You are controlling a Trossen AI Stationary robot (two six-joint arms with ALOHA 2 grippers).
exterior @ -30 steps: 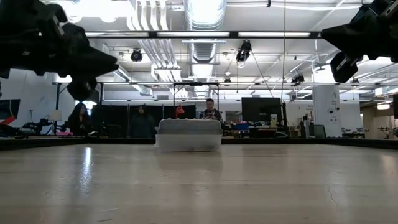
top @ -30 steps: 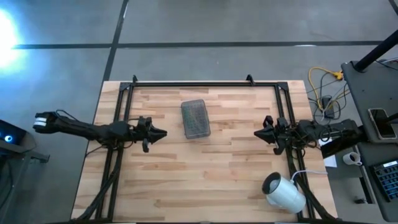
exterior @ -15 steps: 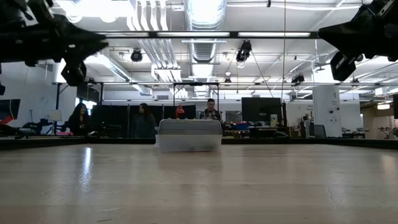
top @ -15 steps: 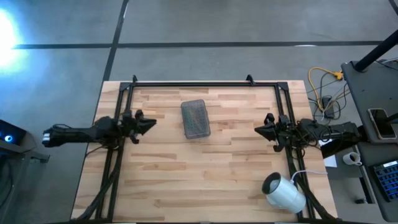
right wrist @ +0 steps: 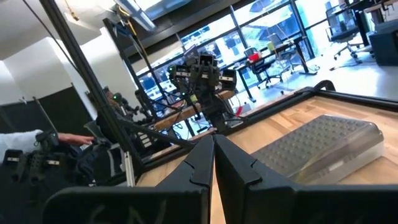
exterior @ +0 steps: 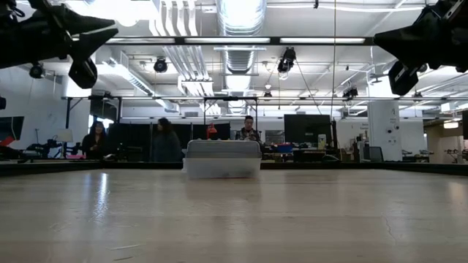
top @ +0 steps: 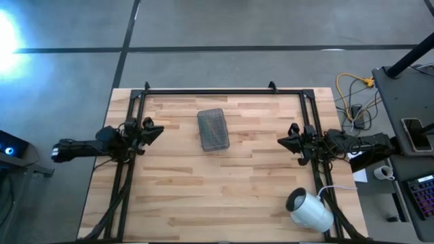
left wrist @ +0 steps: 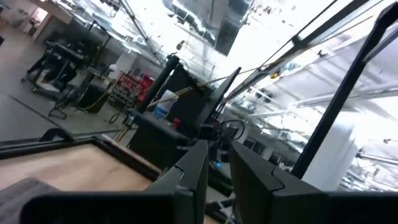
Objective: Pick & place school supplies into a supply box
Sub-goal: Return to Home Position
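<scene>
left gripper [top: 157, 129]: over the tabletop's [top: 203, 196] left edge, off the surface, pointing inward. In its wrist view the fingers [left wrist: 196, 177] are drawn in to a thin slit, effectively closed, with nothing between them.

right gripper [top: 281, 142]: over the right edge, also pointing inward. Its fingers [right wrist: 202, 162] are pressed tip to tip, empty. Neither gripper touches anything.

supply box [top: 213, 129]: lies between the two grippers and well apart from both, in the rear half of the tabletop, a bit left of its centre line. The grey textured lid [right wrist: 323, 140] is on and looks seated flat; the contents aren't visible. The long axis runs front to rear, slightly skewed, so it lies crosswise to the way both arms point. The left gripper looks marginally nearer to it than the right.

white roll [top: 308, 209]: at the front right corner, clear of both arms.

My read: packing looks done and only parking the arms remains. The box is straight ahead of each gripper, so pulling outward past the side edges moves away from it. Low risk of nudging it.
</scene>
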